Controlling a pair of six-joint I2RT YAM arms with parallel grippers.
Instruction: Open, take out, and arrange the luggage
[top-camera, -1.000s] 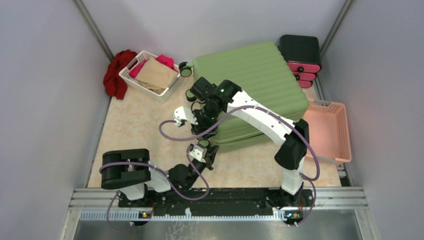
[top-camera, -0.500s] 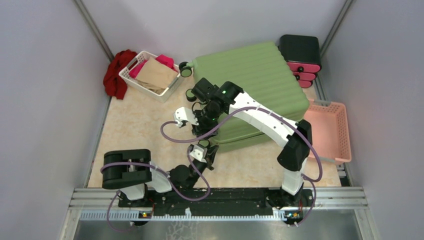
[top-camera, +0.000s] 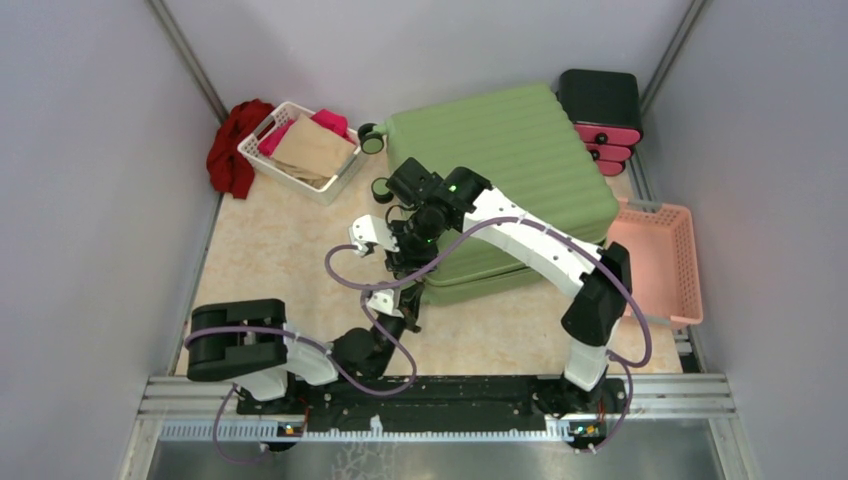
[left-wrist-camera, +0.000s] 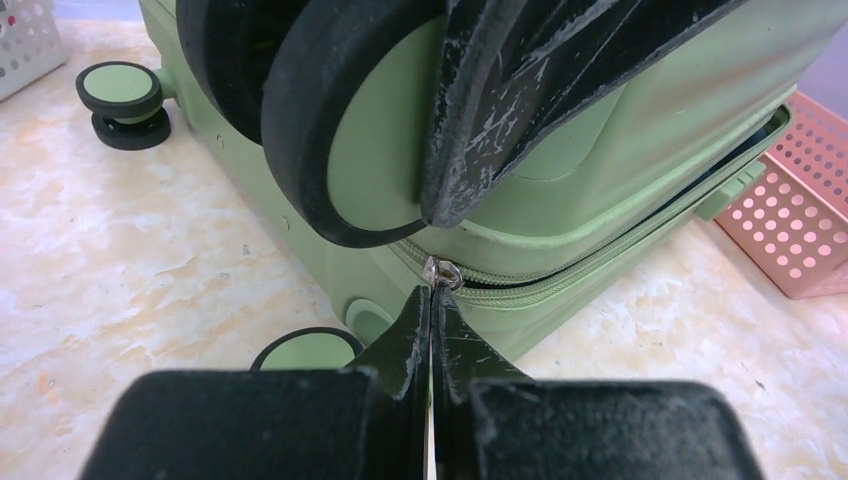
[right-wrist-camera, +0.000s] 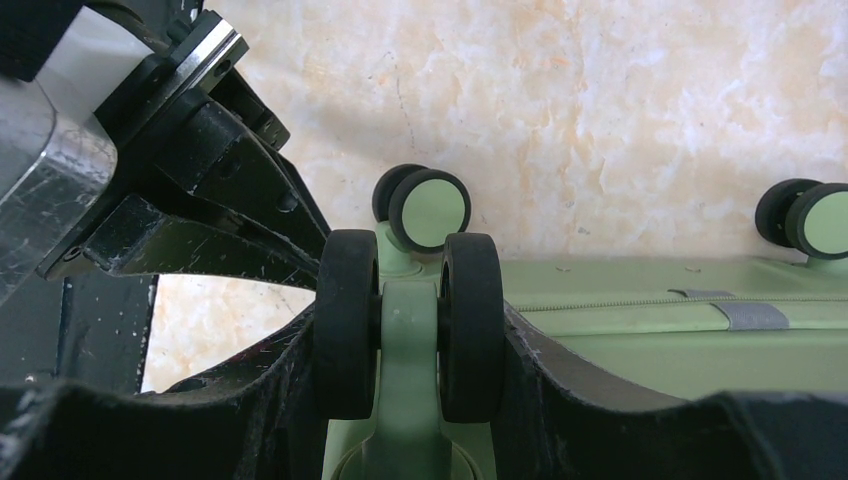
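Note:
The light-green ribbed luggage (top-camera: 500, 150) lies flat on the floor, partly unzipped along its side seam (left-wrist-camera: 560, 290). My left gripper (left-wrist-camera: 432, 295) sits low at the front left corner (top-camera: 392, 300), jaws pressed together on the silver zipper pull (left-wrist-camera: 441, 272). My right gripper (right-wrist-camera: 408, 335) reaches in from above (top-camera: 408, 240). Its fingers (right-wrist-camera: 560, 380) clamp both sides of a black twin wheel (right-wrist-camera: 470, 320) at that same corner. In the left wrist view that wheel (left-wrist-camera: 360, 140) hangs just above the zipper. To the right of the pull the zipper gapes a little.
A white basket (top-camera: 262, 152) of clothes and a red cloth (top-camera: 232, 145) sit at the back left. A black-and-pink drawer box (top-camera: 602, 115) stands behind the suitcase. A pink basket (top-camera: 655, 260) lies at its right. Other wheels (left-wrist-camera: 120, 95) stick out over bare floor.
The left gripper closed on the zipper pull, and its arm shifted slightly left. The right arm stayed clamped on the wheel and drifted a little to the right.

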